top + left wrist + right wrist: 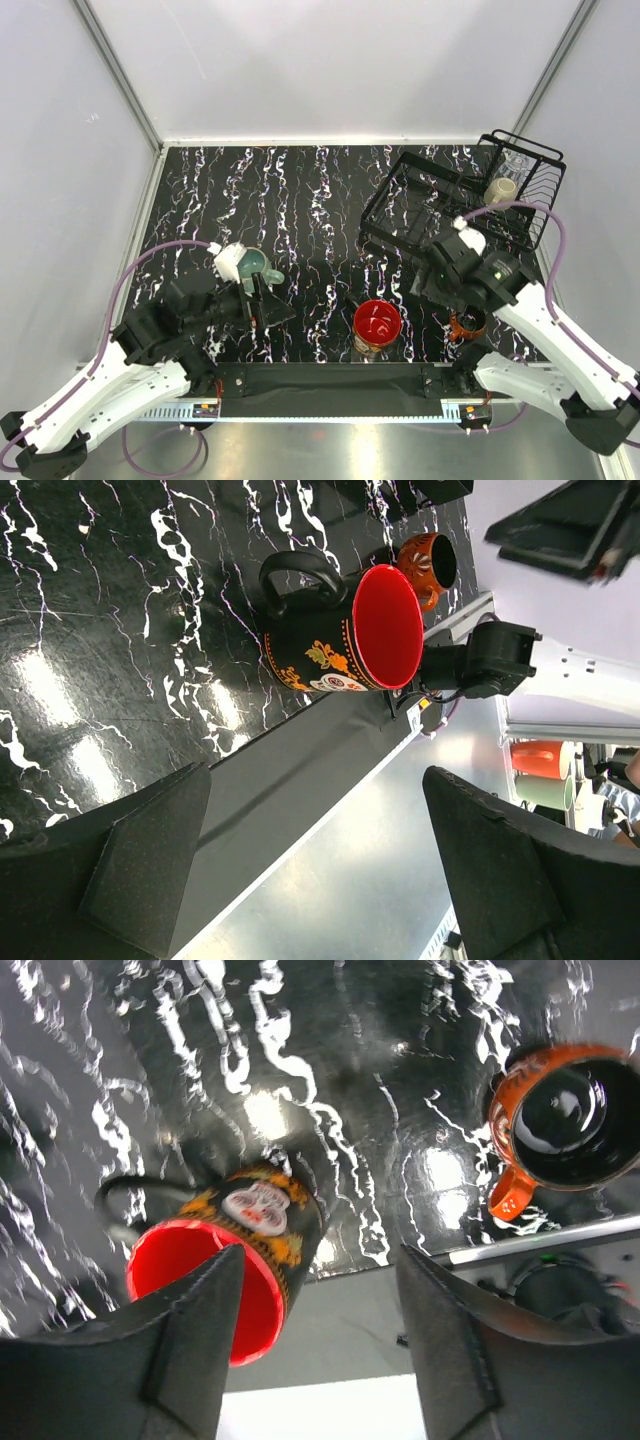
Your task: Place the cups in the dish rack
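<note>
On the black marbled table, five cups are counted, plus one dish rack at the far right corner

Two cups are seen inside the dish rack:
- clear glass, toward the raised far end
- beige mug, just beside it on the nearer side

Three cups are seen on the table:
- teal-green mug, near left, just beside the wrist of the left arm; whether it is touched cannot be told
- dark mug with red inside, upright, centre of the near edge
- small orange mug, upright, near right, partly hidden under the right arm in the top view

The dark mug and the small orange mug are set near each other, not touching

Two grippers:
- the left gripper is spread wide, nothing is held between its two fingers; it is pointed toward the dark mug and kept well apart from it
- the right gripper is held above the table with its two fingers apart, nothing pinched; the dark mug is seen beyond one finger, the small orange mug off to the other side
</note>
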You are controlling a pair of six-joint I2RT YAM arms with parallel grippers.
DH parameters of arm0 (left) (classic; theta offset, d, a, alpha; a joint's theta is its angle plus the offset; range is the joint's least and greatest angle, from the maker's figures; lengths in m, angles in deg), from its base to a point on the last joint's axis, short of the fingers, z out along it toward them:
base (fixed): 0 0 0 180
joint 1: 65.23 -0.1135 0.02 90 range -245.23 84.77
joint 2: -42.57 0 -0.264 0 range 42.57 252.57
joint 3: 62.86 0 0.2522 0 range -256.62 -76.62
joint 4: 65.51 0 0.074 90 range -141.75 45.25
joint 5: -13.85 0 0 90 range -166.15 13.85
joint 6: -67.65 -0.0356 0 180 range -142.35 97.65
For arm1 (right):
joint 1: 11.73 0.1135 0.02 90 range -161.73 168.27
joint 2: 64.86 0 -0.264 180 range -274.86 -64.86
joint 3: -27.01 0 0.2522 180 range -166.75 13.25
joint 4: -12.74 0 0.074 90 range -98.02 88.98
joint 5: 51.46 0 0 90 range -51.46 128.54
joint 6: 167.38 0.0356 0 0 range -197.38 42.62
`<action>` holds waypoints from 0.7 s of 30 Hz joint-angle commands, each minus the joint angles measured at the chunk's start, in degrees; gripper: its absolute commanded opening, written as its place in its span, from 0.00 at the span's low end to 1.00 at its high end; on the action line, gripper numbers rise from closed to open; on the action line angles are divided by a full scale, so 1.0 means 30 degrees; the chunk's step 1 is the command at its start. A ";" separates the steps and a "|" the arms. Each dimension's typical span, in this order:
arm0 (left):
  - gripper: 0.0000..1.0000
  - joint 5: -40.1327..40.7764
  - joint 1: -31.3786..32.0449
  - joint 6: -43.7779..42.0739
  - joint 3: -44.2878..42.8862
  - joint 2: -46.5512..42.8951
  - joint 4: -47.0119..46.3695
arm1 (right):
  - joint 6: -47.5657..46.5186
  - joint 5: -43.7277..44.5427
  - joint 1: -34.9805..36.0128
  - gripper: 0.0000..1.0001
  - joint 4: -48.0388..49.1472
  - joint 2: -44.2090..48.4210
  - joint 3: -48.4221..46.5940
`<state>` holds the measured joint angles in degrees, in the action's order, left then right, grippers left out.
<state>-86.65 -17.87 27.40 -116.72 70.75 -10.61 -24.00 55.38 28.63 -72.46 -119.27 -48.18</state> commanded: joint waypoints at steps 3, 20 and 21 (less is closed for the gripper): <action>0.94 0.0162 0.0124 0.0142 -0.0083 -0.0342 -0.0677 | 0.5169 0.2149 0.0170 0.66 0.1604 0.2813 0.3478; 0.94 0.0424 0.0124 -0.0061 0.0914 -0.2011 0.0170 | 1.1676 0.6047 0.0112 0.74 0.0231 0.3698 0.7412; 0.94 0.0454 0.0124 -0.0091 0.0943 -0.2157 0.0200 | 1.1793 0.5989 0.0112 0.74 -0.0003 0.3056 0.7062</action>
<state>-86.34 -17.76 27.82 -114.18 65.64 -9.51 6.89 69.11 28.78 -70.23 -106.64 -23.59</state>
